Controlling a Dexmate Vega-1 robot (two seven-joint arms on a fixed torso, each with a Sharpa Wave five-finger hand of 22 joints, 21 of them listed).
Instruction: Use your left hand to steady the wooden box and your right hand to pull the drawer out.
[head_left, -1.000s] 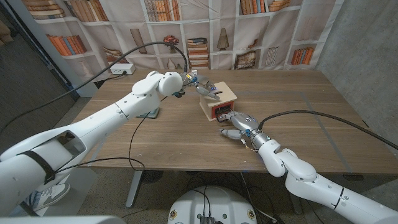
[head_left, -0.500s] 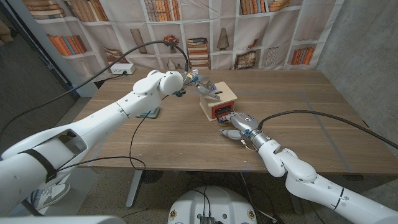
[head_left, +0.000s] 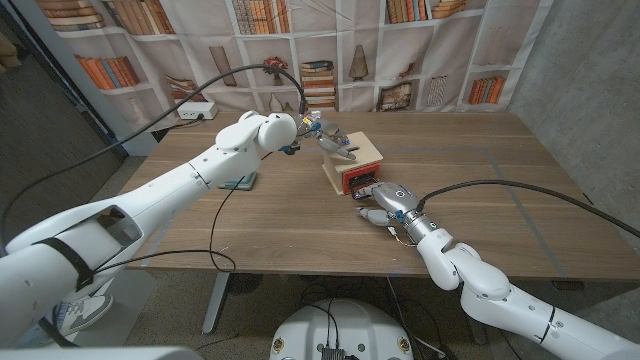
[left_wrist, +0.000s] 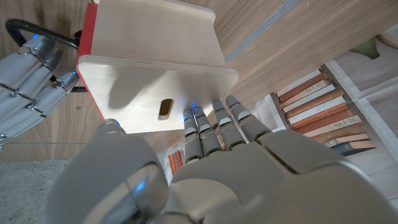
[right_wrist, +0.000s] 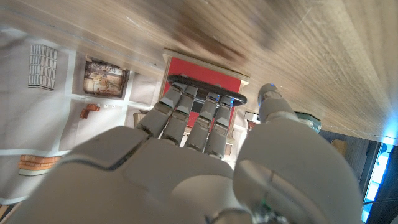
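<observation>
Mid-table, the left hand (head_left: 330, 139) presses fingers on the wooden box (head_left: 354, 163) top; the right hand (head_left: 388, 199) hooks the drawer (right_wrist: 205, 83) handle (right_wrist: 205, 88). A crooked pull could slip fingers off or drag the box.

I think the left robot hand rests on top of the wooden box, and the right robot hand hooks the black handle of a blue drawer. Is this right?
Not quite: the drawer front is red, not blue, as the right wrist view shows. The rest holds: the left robot hand rests on the wooden box, and the right robot hand hooks the black handle.
</observation>
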